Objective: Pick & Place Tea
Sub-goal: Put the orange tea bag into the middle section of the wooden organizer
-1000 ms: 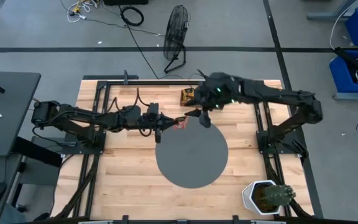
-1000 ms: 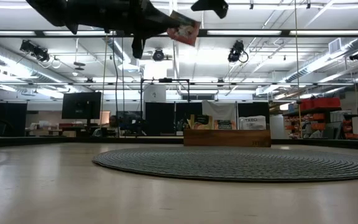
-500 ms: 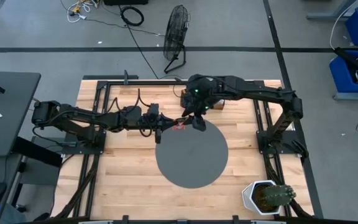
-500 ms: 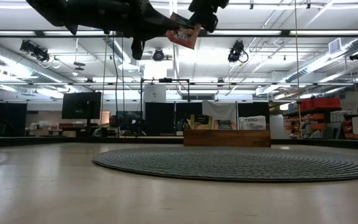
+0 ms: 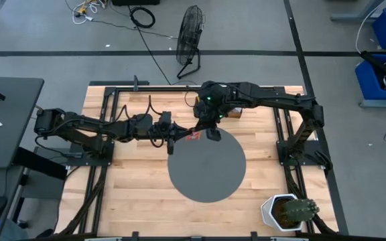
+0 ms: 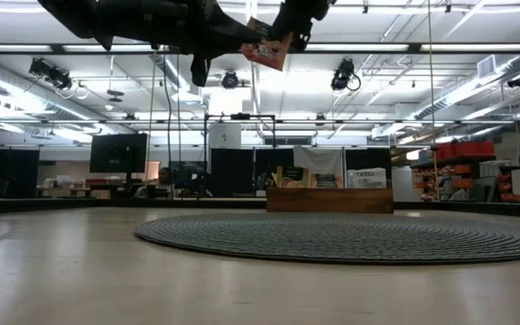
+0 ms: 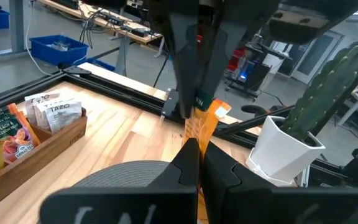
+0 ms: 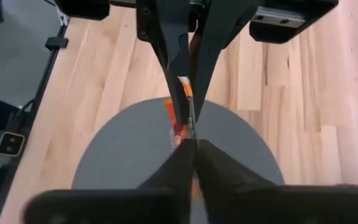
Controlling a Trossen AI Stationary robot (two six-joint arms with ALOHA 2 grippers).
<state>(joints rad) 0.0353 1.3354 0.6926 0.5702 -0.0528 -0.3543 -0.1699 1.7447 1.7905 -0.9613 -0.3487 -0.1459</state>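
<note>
Since a moment ago, the right claw (image 5: 202,128) has come down a little to meet the left claw (image 5: 179,135), and its fingers have squeezed in from wide to narrow. Now both claws are pinching the same small flat orange-red tea sachet with dark print (image 5: 194,135). It is looking like a hand-over in the air, from one arm to the other.

In the low view the tea sachet (image 6: 266,51) is hanging high up, well above the table, with a dark claw on each side of it. From above, it is sitting over the far edge of the round dark grey woven mat (image 5: 206,175), near the middle of the table.

The left claw is shut tight on one end of the sachet. In the right wrist view, the right claw's fingers are closing on the other end of the sachet (image 8: 183,107).

The sachet is thin and flat. It is standing on its edge between the claws, tilted a bit. It is bright orange with some red and white on it.

My guess is the left claw must let go next, so the right arm can carry the tea away. The long brown wooden tray of more sachets (image 7: 36,134) is waiting near the far edge of the table.
</note>
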